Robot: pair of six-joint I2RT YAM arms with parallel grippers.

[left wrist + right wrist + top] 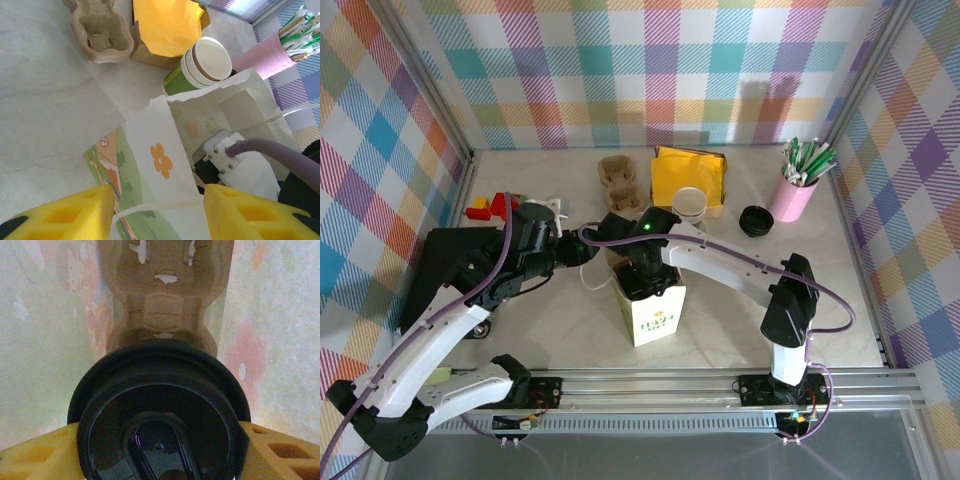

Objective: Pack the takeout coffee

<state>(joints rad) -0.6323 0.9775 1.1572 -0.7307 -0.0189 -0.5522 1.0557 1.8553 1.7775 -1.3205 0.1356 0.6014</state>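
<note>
My right tool [642,283] is inside the bag [655,320] with the takeout coffee [160,390], carrier [165,305] beneath. Behind the bag, cup stack [690,205]; my left tool [157,200] beside.

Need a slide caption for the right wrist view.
Right fingers grip the black-lidded takeout coffee inside the paper bag, a pulp cup carrier lying beyond it.

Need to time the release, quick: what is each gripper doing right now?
Left gripper: open, fingers in the air beside the paper bag.
Right gripper: closed on the takeout coffee, down inside the bag.
</note>
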